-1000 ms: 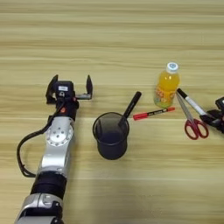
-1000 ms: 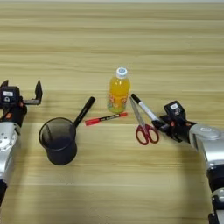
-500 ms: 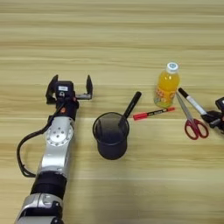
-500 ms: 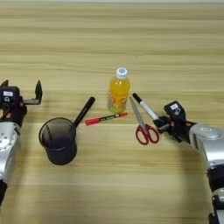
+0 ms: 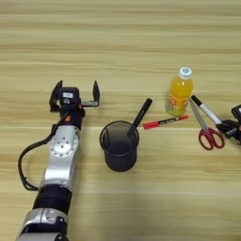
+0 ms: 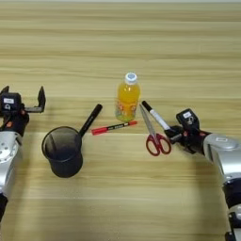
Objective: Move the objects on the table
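A small bottle of orange juice (image 6: 127, 98) with a white cap stands upright right of the table's (image 5: 120, 42) centre. Just to its right a grey-white marker with a black cap (image 6: 157, 116) lies on a slant beside red-handled scissors (image 6: 153, 135). My right gripper (image 6: 175, 134) rests on the table at the marker's lower end, close to the scissors' handles. On the left, my left gripper (image 5: 76, 88) is open with nothing between its fingers, well away from all of these.
A black mesh cup (image 5: 119, 146) stands between the arms with a black pen (image 5: 141, 114) lying on the table behind it. A thin red pen (image 5: 164, 122) lies in front of the bottle. The left forearm (image 5: 61, 155) stretches along the table's left side.
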